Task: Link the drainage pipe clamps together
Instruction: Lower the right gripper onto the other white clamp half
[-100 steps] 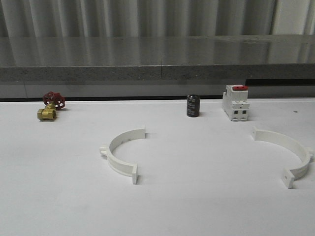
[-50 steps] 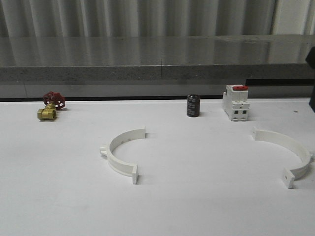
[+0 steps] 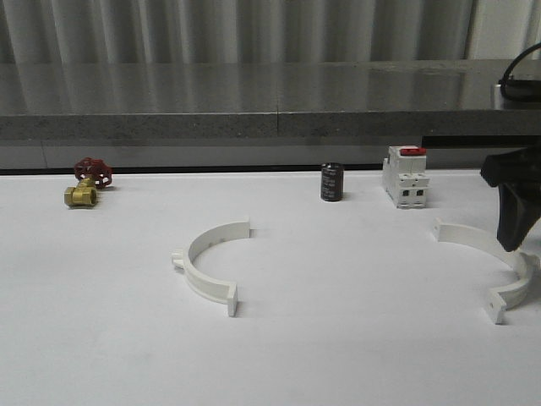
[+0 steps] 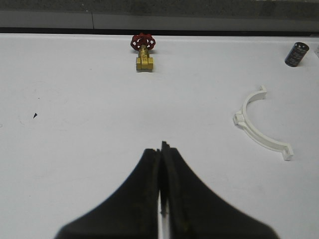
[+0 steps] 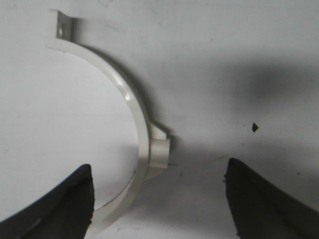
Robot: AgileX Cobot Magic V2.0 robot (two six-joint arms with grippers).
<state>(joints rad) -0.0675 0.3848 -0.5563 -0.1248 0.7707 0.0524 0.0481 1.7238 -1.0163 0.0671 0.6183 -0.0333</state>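
Note:
Two white half-ring drainage pipe clamps lie apart on the white table. One clamp half [image 3: 210, 269] sits left of centre, its open side facing right; it also shows in the left wrist view [image 4: 255, 133]. The other clamp half [image 3: 473, 238] lies at the far right. My right gripper [image 3: 510, 239] hangs just above its arc, open. In the right wrist view the curved band and its small lug [image 5: 135, 107] lie between the spread fingers [image 5: 60, 206], not touched. My left gripper [image 4: 162, 149] is shut on nothing, well back from the left clamp half.
A brass valve with a red handle [image 3: 86, 182] stands at the back left. A black cylinder [image 3: 331, 182] and a white red-topped switch [image 3: 404, 176] stand at the back, right of centre. A grey ledge [image 3: 270, 101] runs behind the table.
My right arm has come into the front view from the right edge and dropped down over the right clamp half. Both clamp halves stay where they were.

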